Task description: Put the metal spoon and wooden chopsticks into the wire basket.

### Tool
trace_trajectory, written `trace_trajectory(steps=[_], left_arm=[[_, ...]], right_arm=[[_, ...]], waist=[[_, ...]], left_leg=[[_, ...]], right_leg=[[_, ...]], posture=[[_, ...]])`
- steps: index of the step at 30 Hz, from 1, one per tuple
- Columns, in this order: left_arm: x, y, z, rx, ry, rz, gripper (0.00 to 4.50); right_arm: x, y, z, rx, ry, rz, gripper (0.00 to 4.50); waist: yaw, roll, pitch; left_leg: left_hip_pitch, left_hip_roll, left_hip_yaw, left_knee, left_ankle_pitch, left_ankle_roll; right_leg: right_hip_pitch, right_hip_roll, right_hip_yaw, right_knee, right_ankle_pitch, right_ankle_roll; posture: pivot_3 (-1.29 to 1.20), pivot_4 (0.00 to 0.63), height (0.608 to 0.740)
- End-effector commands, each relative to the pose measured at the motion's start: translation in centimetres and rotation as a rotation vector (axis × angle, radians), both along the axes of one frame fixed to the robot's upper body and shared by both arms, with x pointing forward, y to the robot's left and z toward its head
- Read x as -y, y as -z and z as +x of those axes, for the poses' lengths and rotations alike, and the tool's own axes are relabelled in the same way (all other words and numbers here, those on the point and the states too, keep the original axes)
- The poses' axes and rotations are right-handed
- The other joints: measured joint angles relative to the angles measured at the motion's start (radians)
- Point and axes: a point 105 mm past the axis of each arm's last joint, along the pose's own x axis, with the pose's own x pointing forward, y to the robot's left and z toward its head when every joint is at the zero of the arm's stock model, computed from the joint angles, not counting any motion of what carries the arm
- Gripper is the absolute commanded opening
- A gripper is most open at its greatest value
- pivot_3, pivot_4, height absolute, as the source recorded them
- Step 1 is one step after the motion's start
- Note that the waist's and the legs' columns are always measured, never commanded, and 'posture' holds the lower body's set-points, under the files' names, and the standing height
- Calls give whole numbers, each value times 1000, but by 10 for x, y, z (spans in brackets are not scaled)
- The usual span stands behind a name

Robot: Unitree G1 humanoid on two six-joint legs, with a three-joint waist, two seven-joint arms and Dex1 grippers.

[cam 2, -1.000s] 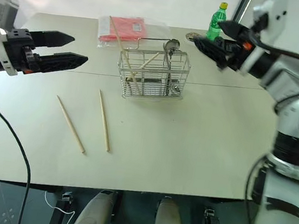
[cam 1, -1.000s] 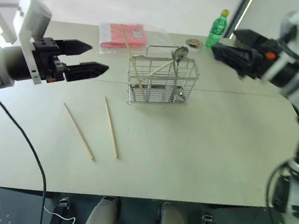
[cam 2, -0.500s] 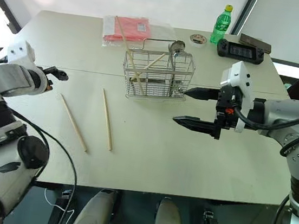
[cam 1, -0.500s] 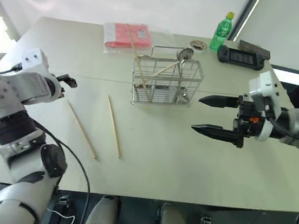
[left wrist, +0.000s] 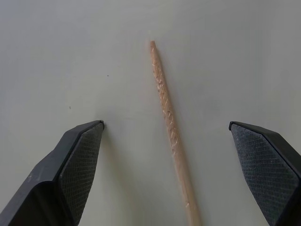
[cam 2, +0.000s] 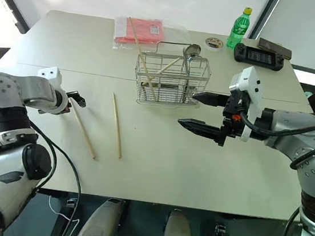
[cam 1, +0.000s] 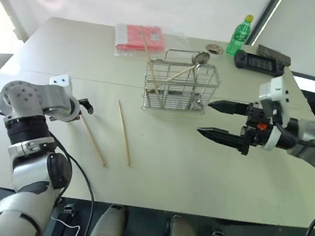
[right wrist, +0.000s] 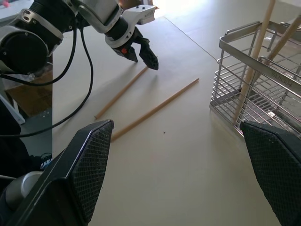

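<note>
Our left pincer (left wrist: 167,155) hangs low over the table (cam 1: 197,169) with its fingers spread wide and nothing between them; the far end of one of the wooden chopsticks (left wrist: 170,127) lies on the surface in the gap between the two fingertips, touching neither. From the head views we see that same stick (cam 2: 82,130) lying flat, running from the left pincer back toward the near edge, and a second loose chopstick (cam 2: 117,125) lying just beside it, roughly parallel, toward the middle of the table. Our right pincer (cam 2: 200,110) is held above the table just in front of and to the right of the wire basket (cam 2: 172,81), released too, its fingers well apart and pointing to the left, gripping nothing. The basket stands upright near the table's middle; two more chopsticks lean in it, their tops sticking out above the rim, and the metal spoon (cam 2: 192,51) stands in it with its round bowl up beside the wire handle. Behind the basket lies a red packet (cam 2: 138,31), and toward the far right corner stand a green bottle (cam 2: 238,28) and a dark handheld device (cam 2: 262,55).
</note>
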Motion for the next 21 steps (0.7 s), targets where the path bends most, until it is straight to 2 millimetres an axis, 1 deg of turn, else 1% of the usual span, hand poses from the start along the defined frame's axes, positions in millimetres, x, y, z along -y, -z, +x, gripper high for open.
trace_trajectory(steps=[1,2,4,8,9,10,14,16,17,19,20,21], left_arm=[[3,7,0,-46,18,-13,3980],[4,8,0,-51,18,-13,3724],[5,8,1,-59,20,-17,2807],[9,5,5,-62,15,-29,707],[9,4,6,-61,9,-31,266],[9,3,6,-60,4,-33,55],[6,0,7,-54,4,-27,55],[-3,-9,9,-8,-3,-3,55],[-9,-19,13,54,-20,1,55],[-20,-41,25,206,-49,2,55],[-35,-76,39,415,-79,33,55],[-44,-102,46,565,-79,70,55]], right_arm=[[1,-11,-5,54,14,16,4500],[2,-11,-6,53,18,16,4500],[3,-11,-6,53,26,19,4500],[3,-14,-6,60,42,37,4500],[3,-14,-6,60,45,41,4500],[3,-15,-6,60,46,42,4500],[4,-14,-7,55,50,45,4500],[5,-13,-7,50,59,49,4500],[6,-13,-6,46,68,51,4500],[8,-11,-6,42,83,50,4500],[10,-11,-5,41,99,55,4500],[11,-11,-5,41,110,59,4500]], waist=[[1,1,0],[1,1,-1],[3,1,-1],[11,1,-1],[15,1,-1],[19,1,-1],[25,1,-1],[25,1,-1],[25,1,0],[24,-1,0],[23,-1,1],[22,-2,1]], left_leg=[[0,0,0,0,0,0],[0,0,0,0,0,0],[0,0,0,0,0,0],[0,-1,0,0,0,0],[0,-1,0,0,0,0],[0,-1,0,0,0,0],[0,-1,0,-1,0,0],[0,-1,0,-1,0,0],[0,-1,0,-1,0,0],[-1,0,1,-1,0,-1],[-2,0,1,-1,0,-1],[-4,0,1,-1,0,-1]], right_leg=[[0,0,0,0,0,0],[0,0,0,0,0,0],[1,0,0,-1,0,0],[3,-1,0,-4,0,0],[3,-1,0,-5,0,0],[3,-1,0,-6,0,-1],[3,-1,0,-7,1,0],[3,-1,0,-7,1,0],[2,0,0,-7,1,0],[2,0,0,-7,1,-1],[1,0,0,-7,1,-1],[-1,0,0,-7,1,-2]], posture=[[0,150,720],[0,150,720],[0,150,720],[0,150,720],[0,150,720],[0,150,720],[0,150,720],[0,150,720],[0,150,720],[0,150,720],[0,150,720],[0,150,720]])
